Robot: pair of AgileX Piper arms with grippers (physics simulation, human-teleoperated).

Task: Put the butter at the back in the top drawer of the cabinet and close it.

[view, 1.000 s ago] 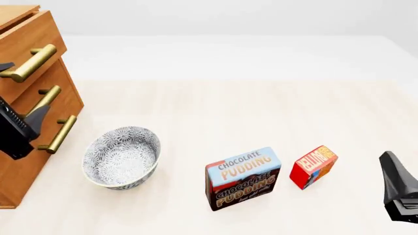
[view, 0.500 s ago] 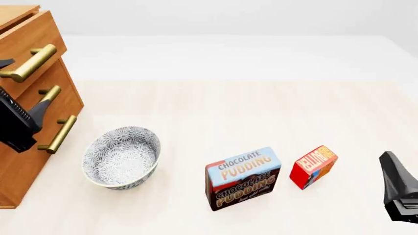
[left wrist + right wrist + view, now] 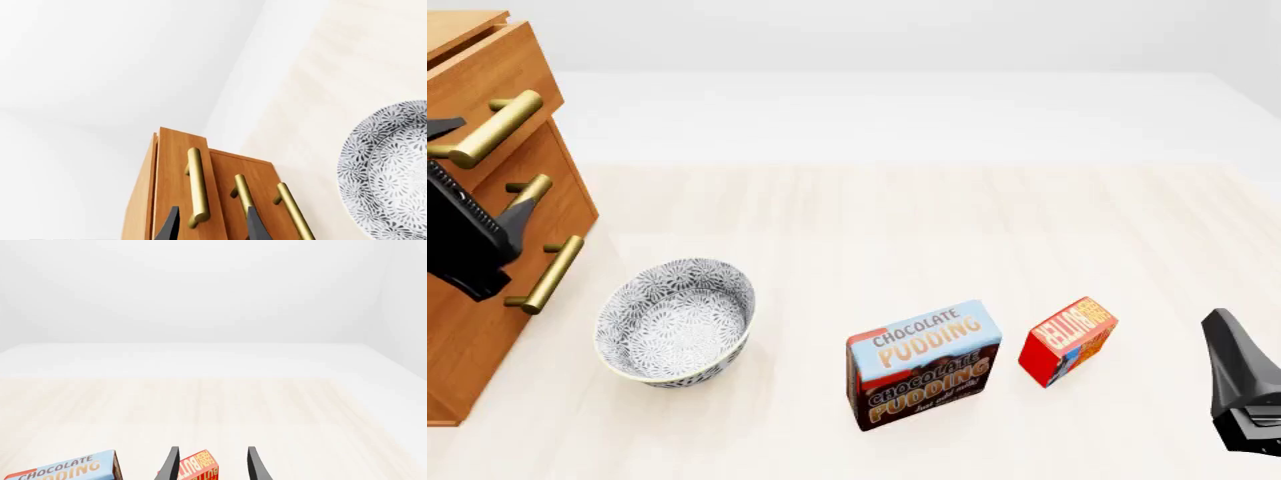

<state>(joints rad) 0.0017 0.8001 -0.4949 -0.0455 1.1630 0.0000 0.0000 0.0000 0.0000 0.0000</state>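
On the pale wooden table (image 3: pixel 868 220), the light-brown wooden cabinet (image 3: pixel 481 330) with three stacked drawers is the biggest thing and serves as the landmark; it stands at the table's left edge. Its top drawer (image 3: pixel 487 75), light-brown wood with a brass cylindrical bar handle (image 3: pixel 487 128), sticks out slightly from the cabinet front. Against that cabinet front sits the left gripper (image 3: pixel 474 215), black, its fingers spread wide apart with one tip at the top handle's end and the other beside the middle brass handle (image 3: pixel 527 190); in the left wrist view the two dark fingers (image 3: pixel 168 227) straddle the lower end of the top handle without closing on anything. Just to the right of the cabinet's base rests a round grey-and-white patterned bowl (image 3: pixel 675 320). Further right of the cabinet, past the bowl, stands the blue-and-brown "CHOCOLATE PUDDING" box (image 3: pixel 924 364). Just beyond it, still further from the cabinet, sits the butter (image 3: pixel 1068 340), a small red box with orange and blue patches, tilted on the table and untouched. Farthest from the cabinet, the black right gripper (image 3: pixel 209 466) hovers near the butter, its fingers parted and empty, the butter showing between them in the right wrist view.
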